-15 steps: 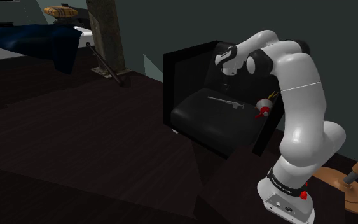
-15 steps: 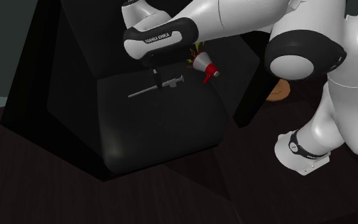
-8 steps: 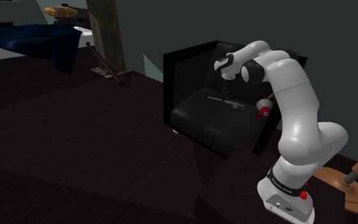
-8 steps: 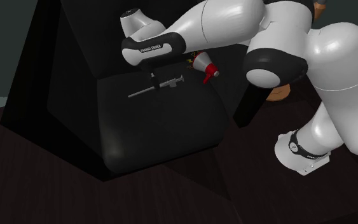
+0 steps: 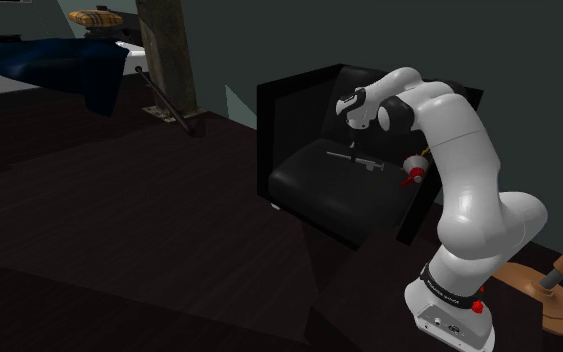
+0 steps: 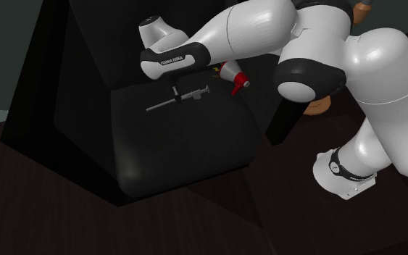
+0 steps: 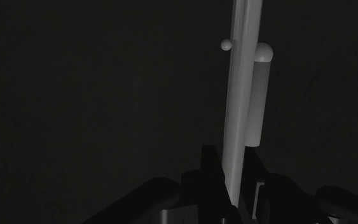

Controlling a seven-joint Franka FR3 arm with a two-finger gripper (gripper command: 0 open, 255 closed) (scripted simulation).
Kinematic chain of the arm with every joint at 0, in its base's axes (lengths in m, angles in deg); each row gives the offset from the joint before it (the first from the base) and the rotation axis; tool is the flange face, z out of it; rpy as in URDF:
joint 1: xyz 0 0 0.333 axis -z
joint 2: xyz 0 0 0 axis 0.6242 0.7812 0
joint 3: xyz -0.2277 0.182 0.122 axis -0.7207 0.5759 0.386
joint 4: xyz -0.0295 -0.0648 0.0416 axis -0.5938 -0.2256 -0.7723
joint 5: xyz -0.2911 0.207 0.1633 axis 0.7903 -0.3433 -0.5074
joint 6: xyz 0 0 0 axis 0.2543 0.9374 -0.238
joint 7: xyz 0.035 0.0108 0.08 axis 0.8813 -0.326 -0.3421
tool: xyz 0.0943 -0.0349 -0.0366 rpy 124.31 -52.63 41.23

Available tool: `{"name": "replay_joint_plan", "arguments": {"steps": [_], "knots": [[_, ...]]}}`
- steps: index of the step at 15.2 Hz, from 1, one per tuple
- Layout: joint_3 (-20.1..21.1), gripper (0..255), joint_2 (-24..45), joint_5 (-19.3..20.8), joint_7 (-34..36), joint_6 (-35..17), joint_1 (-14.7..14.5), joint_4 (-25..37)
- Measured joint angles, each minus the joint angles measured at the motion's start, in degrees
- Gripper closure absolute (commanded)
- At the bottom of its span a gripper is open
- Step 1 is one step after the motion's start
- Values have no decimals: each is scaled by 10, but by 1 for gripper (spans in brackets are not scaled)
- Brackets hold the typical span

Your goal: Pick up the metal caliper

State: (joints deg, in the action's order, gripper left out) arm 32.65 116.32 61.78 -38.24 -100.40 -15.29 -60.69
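Observation:
A slim grey metal caliper (image 5: 367,162) lies on the seat of a black armchair (image 5: 309,195). In the second exterior view the caliper (image 6: 159,106) lies slantwise across the seat cushion (image 6: 173,145). My black gripper (image 5: 351,148) points straight down onto its middle. From that second camera the gripper (image 6: 175,96) meets the bar at seat level. In the wrist view the caliper (image 7: 241,95) runs away from the hand, and the gripper (image 7: 233,184) is shut on the bar, one finger on each side.
A red and white object (image 5: 412,172) lies at the seat's edge beside the arm, to the right of the hand (image 6: 232,74). The armchair's back (image 5: 369,85) and armrests enclose the seat. A wooden stand (image 5: 549,295) sits near my base. A dark blue bed (image 5: 59,60) is far off.
The hand came down from above the seat onto the caliper. The fingers, apart earlier, have closed on the bar. The caliper has not moved.

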Motion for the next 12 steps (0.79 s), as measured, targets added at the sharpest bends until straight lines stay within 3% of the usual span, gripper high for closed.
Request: {"name": "replay_joint_plan", "arguments": {"steps": [12], "knots": [[-5, 255, -19, 6, 4, 26, -3, 7]]}}
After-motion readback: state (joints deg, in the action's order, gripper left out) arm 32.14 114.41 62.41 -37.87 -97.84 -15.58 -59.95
